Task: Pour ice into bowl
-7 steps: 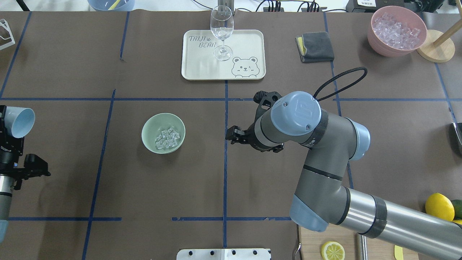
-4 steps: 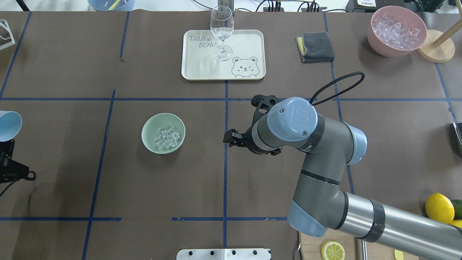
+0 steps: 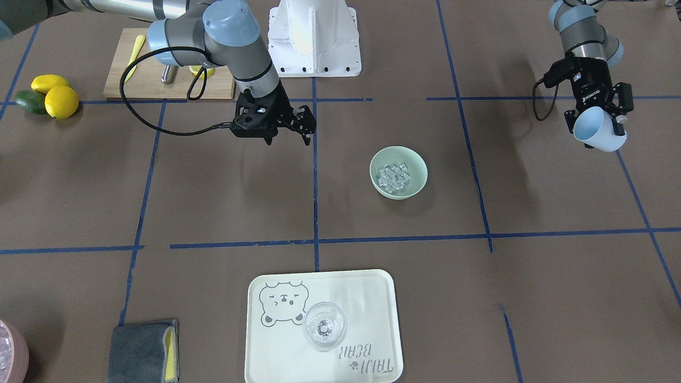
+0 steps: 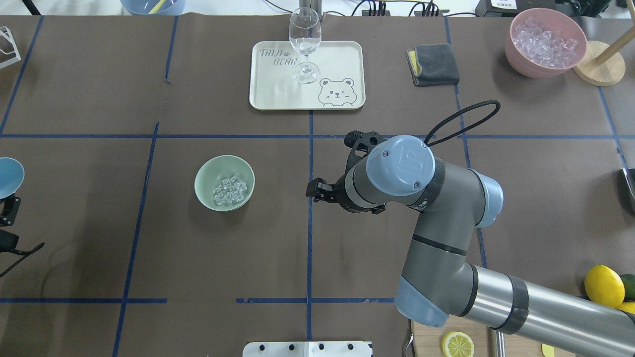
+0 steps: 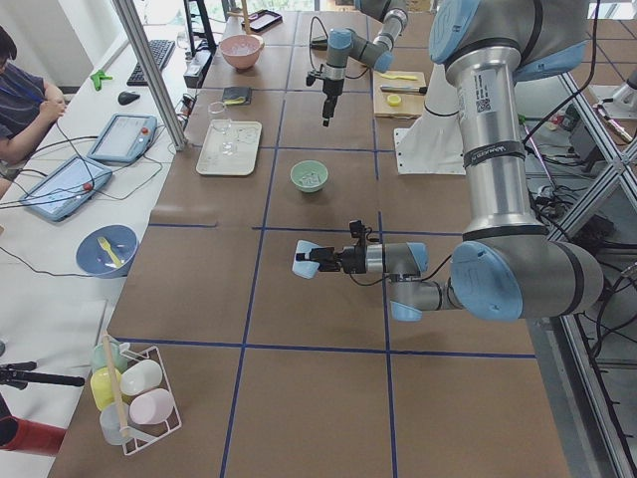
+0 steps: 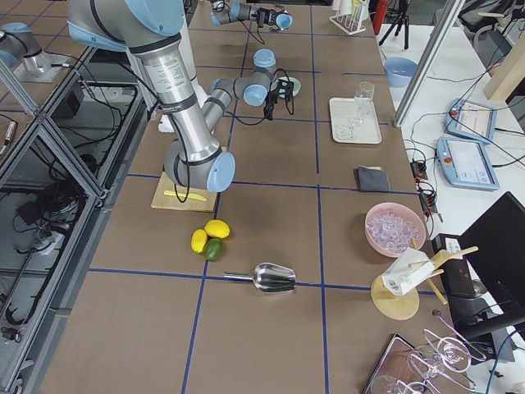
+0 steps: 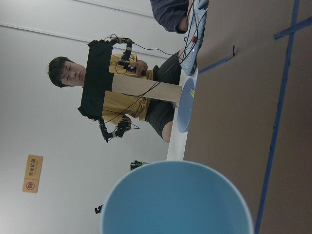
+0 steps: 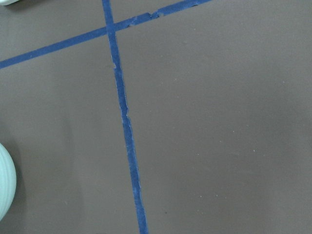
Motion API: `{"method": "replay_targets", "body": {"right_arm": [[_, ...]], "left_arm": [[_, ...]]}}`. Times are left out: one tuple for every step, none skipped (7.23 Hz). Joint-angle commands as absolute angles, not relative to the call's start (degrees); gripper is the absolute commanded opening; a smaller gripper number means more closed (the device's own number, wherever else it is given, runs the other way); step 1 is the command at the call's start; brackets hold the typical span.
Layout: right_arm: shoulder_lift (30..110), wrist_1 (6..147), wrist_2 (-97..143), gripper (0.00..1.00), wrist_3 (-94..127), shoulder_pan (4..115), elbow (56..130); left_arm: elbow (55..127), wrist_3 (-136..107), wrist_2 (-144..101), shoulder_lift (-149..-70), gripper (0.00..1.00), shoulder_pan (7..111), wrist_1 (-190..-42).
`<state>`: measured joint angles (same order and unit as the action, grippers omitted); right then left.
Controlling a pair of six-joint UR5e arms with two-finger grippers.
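Note:
The pale mint-green bowl (image 4: 203,174) stands left of the table's middle with the ice (image 4: 229,191) lying in it as a small heap of clear cubes. It also shows in the front view (image 3: 417,165) with the ice (image 3: 393,177). My left gripper (image 3: 596,118) is shut on a light blue cup (image 3: 599,133) and holds it tilted above the table, far to the bowl's left. The cup (image 4: 8,176) sits at the overhead view's left edge and looks empty in the left wrist view (image 7: 175,202). My right gripper (image 4: 314,191) is open and empty, right of the bowl.
A pale tray (image 4: 278,94) with a wine glass (image 4: 304,44) stands at the back. A grey cloth (image 4: 432,64) and a pink bowl of ice (image 4: 545,42) are back right. Lemons (image 4: 603,283) and a cutting board are near right.
My left arm has drawn back to the left with the cup, almost out of the overhead view. My right arm has hardly moved. The ice in the bowl has not moved.

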<state>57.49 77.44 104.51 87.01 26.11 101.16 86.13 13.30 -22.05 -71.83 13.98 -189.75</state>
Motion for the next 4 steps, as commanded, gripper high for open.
{"method": "replay_targets", "body": {"right_arm": [[57.48,77.43,104.5,1.0,87.01,26.1,101.25],[57.48,77.43,104.5,1.0,87.01,26.1,101.25],[57.39,77.43,104.5,1.0,87.01,26.1,101.34],[57.39,77.43,104.5,1.0,87.01,26.1,101.34]], "left_arm": [[85.96,-0.54,-24.6,-71.89,0.0,13.97,-191.16],[85.61,-7.4,-25.65,-71.89,0.0,13.97,-191.34],[85.52,-9.91,-25.66,-71.89,0.0,13.97,-191.34],[85.52,-13.93,-25.75,-71.89,0.0,13.97,-191.16]]}}
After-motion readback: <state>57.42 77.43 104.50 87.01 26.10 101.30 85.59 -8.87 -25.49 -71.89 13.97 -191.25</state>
